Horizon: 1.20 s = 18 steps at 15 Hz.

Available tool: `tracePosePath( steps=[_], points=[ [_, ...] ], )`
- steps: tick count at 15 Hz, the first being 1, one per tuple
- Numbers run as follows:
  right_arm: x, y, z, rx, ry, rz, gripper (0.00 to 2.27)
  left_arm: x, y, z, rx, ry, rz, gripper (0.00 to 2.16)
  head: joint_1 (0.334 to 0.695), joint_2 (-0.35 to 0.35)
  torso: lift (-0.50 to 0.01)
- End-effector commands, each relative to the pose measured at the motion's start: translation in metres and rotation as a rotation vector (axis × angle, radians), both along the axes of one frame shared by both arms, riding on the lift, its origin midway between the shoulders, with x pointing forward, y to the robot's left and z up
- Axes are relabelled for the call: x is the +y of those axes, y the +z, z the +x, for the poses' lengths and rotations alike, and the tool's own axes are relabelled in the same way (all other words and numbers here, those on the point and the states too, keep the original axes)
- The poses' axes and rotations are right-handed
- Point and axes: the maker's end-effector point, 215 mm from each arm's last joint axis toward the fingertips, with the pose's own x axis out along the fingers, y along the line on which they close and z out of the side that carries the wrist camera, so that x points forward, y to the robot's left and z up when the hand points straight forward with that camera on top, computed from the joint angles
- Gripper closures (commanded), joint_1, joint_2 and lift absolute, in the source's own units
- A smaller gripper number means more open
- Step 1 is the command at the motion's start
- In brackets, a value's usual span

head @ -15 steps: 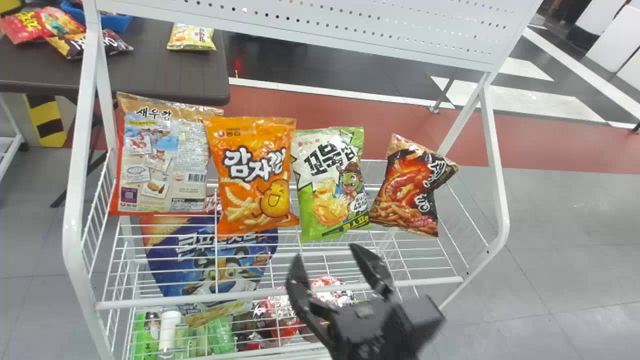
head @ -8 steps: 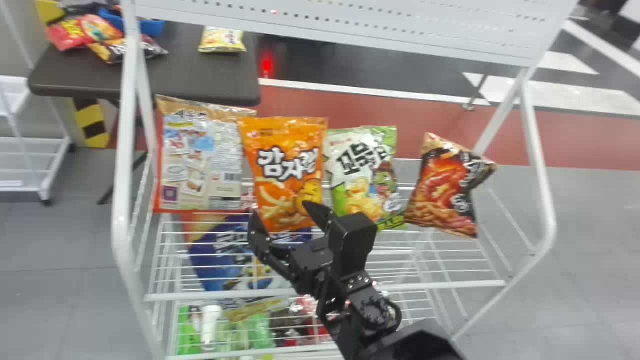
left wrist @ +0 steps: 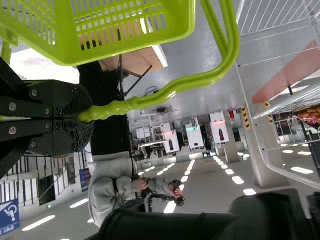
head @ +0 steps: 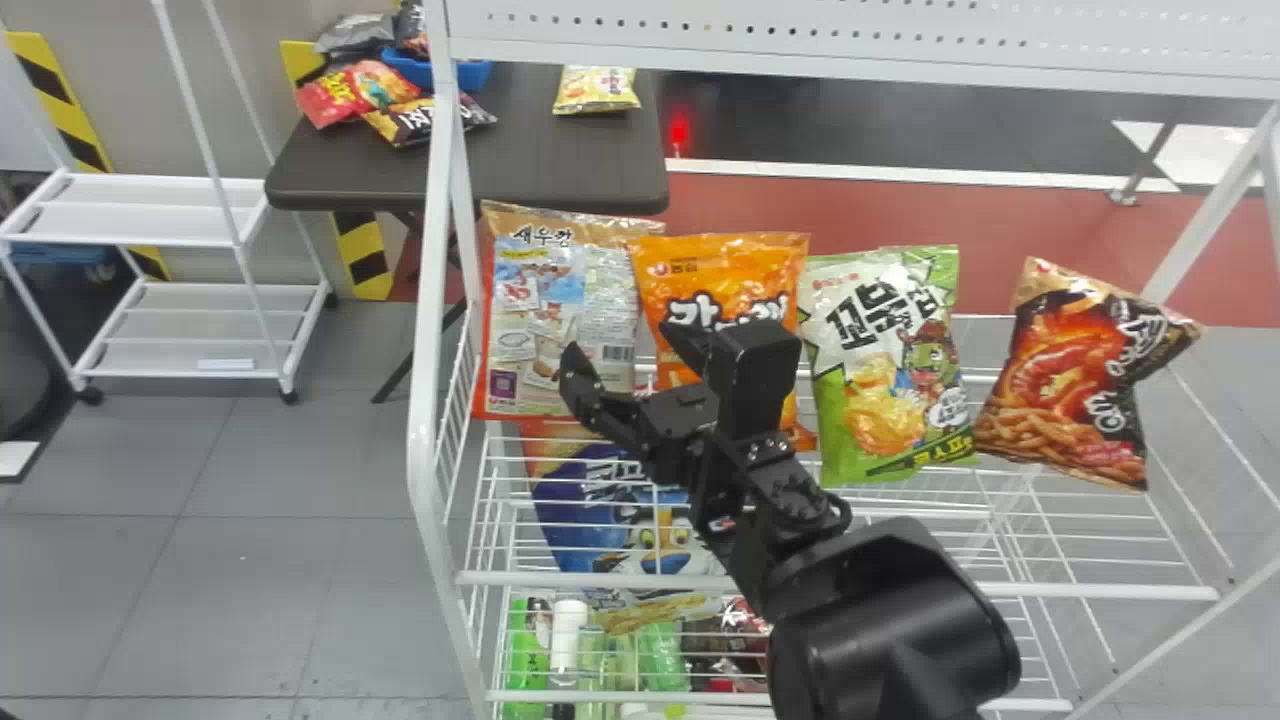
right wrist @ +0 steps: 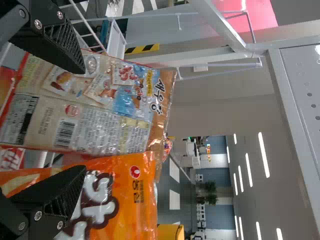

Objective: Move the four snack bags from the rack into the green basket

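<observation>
In the head view my right gripper [head: 625,365] stands open before the leftmost silver-and-tan bag [head: 610,300] and the orange bag [head: 735,270]. The green-and-white bag [head: 885,370] and the dark shrimp-picture bag [head: 1080,375] stand to their right on the rack [head: 840,590]. In the right wrist view the open right gripper [right wrist: 82,120] has the tan bag [right wrist: 95,107] between and beyond its fingers, the orange bag [right wrist: 125,200] behind one finger. My left gripper [left wrist: 85,117] is shut on the handle of the green basket [left wrist: 125,30] in the left wrist view.
A blue cereal bag [head: 620,510] and bottles lie on lower rack levels. Behind the rack's left side is a dark table [head: 560,160] with more snacks. A white shelf cart [head: 180,290] stands farther left. The rack's left post [head: 430,380] rises near the tan bag.
The head view has turned left, so the rack shows farther right. My right gripper has moved left along the rack, from below the green-and-white bag toward the leftmost bag.
</observation>
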Motion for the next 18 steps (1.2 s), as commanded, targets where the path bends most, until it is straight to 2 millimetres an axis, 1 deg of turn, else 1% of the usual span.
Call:
tracePosePath(
  steps=[1, 3, 5, 6, 9, 10, 11, 12, 13, 14, 15, 16, 18],
  points=[
    [0.014, 0.006, 0.013, 0.000, 0.020, -0.001, 0.17, 0.005, 0.001, 0.005, -0.001, 0.013, -0.005, 2.08, 0.695, -0.038, 0.000],
    [0.015, 0.002, 0.025, 0.010, 0.030, -0.021, 0.17, 0.007, 0.001, 0.007, -0.001, 0.020, -0.008, 2.08, 0.695, -0.019, 0.000],
    [0.016, -0.008, 0.035, 0.030, 0.045, -0.043, 0.17, 0.008, 0.001, 0.007, 0.001, 0.020, -0.008, 2.08, 0.695, -0.007, 0.000],
    [0.016, -0.011, 0.041, 0.036, 0.049, -0.057, 0.17, 0.009, 0.001, 0.011, 0.000, 0.021, -0.010, 2.08, 0.695, -0.002, 0.000],
    [0.018, -0.019, 0.049, 0.067, 0.074, -0.079, 0.22, 0.009, 0.001, 0.016, -0.002, 0.017, -0.016, 2.08, 0.695, 0.001, 0.000],
    [0.023, -0.021, 0.047, 0.076, 0.093, -0.085, 0.29, 0.010, 0.002, 0.017, -0.002, 0.017, -0.017, 2.08, 0.695, 0.003, 0.000],
    [0.026, -0.022, 0.048, 0.082, 0.102, -0.100, 0.30, 0.010, 0.001, 0.017, -0.002, 0.016, -0.017, 2.08, 0.695, 0.003, 0.000],
    [0.032, -0.028, 0.048, 0.108, 0.118, -0.126, 0.48, 0.010, 0.002, 0.018, -0.001, 0.016, -0.020, 2.08, 0.695, 0.009, 0.000],
    [0.033, -0.031, 0.048, 0.125, 0.128, -0.140, 0.85, 0.010, 0.002, 0.018, -0.001, 0.016, -0.023, 2.08, 0.695, 0.013, 0.000],
    [0.036, -0.031, 0.048, 0.127, 0.133, -0.146, 1.42, 0.010, 0.003, 0.018, 0.000, 0.016, -0.026, 2.08, 0.695, 0.018, 0.000],
    [0.040, -0.031, 0.046, 0.125, 0.140, -0.148, 1.78, 0.010, 0.003, 0.018, -0.001, 0.016, -0.024, 2.08, 0.695, 0.025, 0.000],
    [0.044, -0.035, 0.043, 0.137, 0.150, -0.156, 2.01, 0.010, 0.003, 0.018, -0.001, 0.018, -0.024, 2.08, 0.695, 0.028, 0.000],
    [0.048, -0.038, 0.038, 0.137, 0.159, -0.175, 2.07, 0.010, 0.003, 0.018, 0.000, 0.016, -0.026, 2.08, 0.695, 0.036, 0.000]
  ],
)
